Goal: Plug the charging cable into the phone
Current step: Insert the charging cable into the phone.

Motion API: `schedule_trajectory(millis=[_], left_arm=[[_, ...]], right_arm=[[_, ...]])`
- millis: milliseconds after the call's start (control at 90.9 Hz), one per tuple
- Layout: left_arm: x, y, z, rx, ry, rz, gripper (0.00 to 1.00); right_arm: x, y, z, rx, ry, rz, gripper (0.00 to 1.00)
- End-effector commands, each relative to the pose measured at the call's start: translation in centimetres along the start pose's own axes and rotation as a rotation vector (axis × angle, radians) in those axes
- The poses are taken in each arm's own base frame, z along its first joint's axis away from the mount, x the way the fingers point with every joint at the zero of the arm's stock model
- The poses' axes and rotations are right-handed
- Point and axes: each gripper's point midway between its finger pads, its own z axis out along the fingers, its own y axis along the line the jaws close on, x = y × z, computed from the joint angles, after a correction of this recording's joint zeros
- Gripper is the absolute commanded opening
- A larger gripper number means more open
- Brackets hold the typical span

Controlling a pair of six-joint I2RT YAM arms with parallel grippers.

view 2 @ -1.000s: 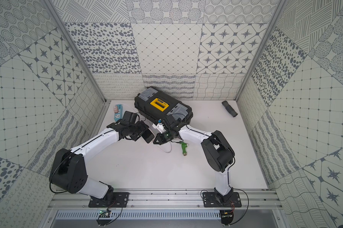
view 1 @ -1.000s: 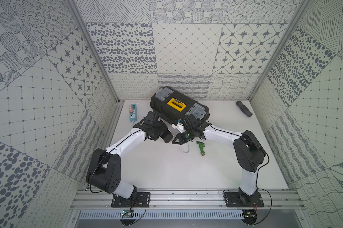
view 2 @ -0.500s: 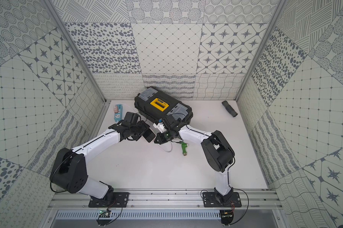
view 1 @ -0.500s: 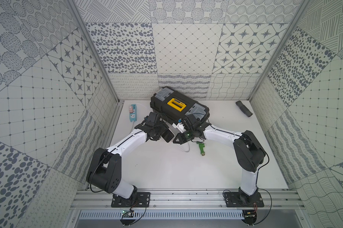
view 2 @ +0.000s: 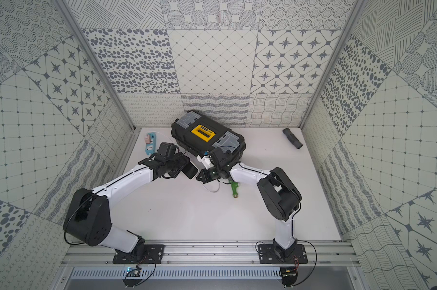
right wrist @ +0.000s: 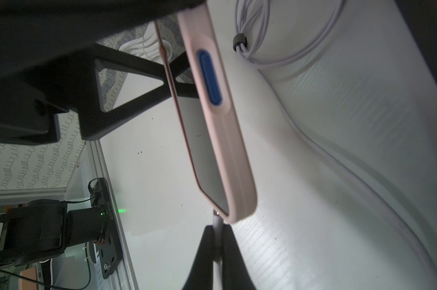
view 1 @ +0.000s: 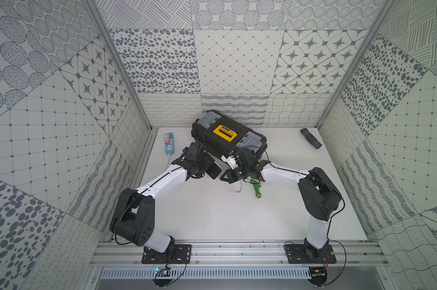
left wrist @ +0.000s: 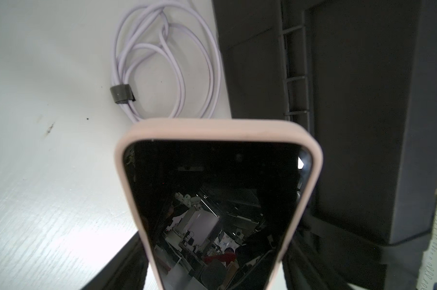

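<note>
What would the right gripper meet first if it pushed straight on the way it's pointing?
The phone, at its bottom end. The right gripper, shut on the charging cable, points straight at it; the cable's plug tip seems to reach that edge, though depth is unclear.

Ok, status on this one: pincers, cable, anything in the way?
Left pincer holding phone. Right pincer shut on cable at phone's end, seating unclear. Toolbox close beside, not blocking.
</note>
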Motion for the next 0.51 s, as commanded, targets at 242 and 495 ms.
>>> schedule_trajectory(millis=[242,495], left_arm=[[6.5,-1.6,-0.9,0.092,0.327,0.121,0.0],[8.1,-2.0,-0.8,0.131,0.417,0.166,0.0]], right_arm=[[-10.2,5.4,-3.8,-0.13,-0.34,-0.214,0.0],[-10.6,6.3,-4.1,-0.146,-0.328,-0.261,0.0]])
